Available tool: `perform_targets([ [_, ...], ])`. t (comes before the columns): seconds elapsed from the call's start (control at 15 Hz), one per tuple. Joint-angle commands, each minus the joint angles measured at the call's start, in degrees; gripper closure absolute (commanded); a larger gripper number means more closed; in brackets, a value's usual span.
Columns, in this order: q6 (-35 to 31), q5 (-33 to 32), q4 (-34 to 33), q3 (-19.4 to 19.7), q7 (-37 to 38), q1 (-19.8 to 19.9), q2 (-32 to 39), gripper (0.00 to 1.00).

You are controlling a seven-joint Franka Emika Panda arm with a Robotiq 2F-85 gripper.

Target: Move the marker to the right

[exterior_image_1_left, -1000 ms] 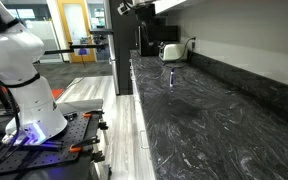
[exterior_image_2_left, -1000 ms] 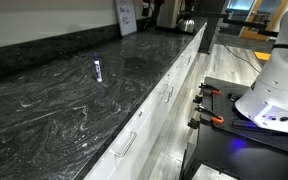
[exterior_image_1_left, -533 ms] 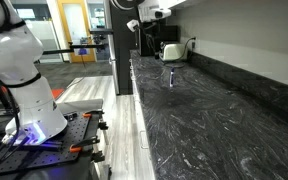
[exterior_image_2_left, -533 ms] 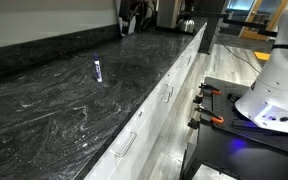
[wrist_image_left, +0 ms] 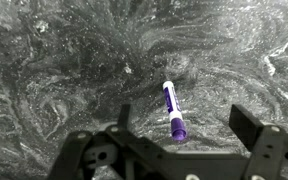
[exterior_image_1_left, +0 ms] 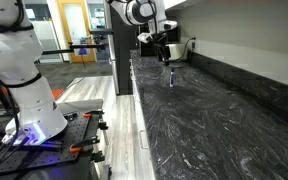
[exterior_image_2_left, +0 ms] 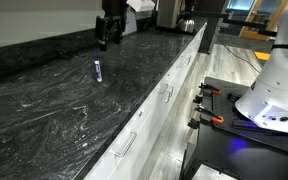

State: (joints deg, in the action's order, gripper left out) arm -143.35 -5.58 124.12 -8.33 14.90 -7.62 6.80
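Observation:
The marker is a short purple pen with a whitish end, standing upright on the dark marbled counter. It also shows in both exterior views. My gripper is open and empty, with its two dark fingers on either side of the marker's purple end and above it. In an exterior view the gripper hangs above the marker; in an exterior view the gripper is just beyond the marker and higher.
A coffee machine and a kettle stand at the counter's far end. A framed sign leans against the back wall. The counter's front edge drops to white cabinets.
The arm has swung in from the far end of the counter and come down over the marker. The marker has not moved.

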Motion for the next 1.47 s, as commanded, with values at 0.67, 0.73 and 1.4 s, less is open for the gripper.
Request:
perform_targets([
  [0.67, -1.98, -7.41, -8.65, 3.39, 6.85, -3.96, 9.52, 0.0],
  [0.73, -1.7, -7.65, -9.09, 3.76, 7.88, -4.46, 10.19, 0.0],
  [1.4, -1.98, -7.05, -16.24, 7.59, 16.64, -7.95, 16.76, 0.0],
])
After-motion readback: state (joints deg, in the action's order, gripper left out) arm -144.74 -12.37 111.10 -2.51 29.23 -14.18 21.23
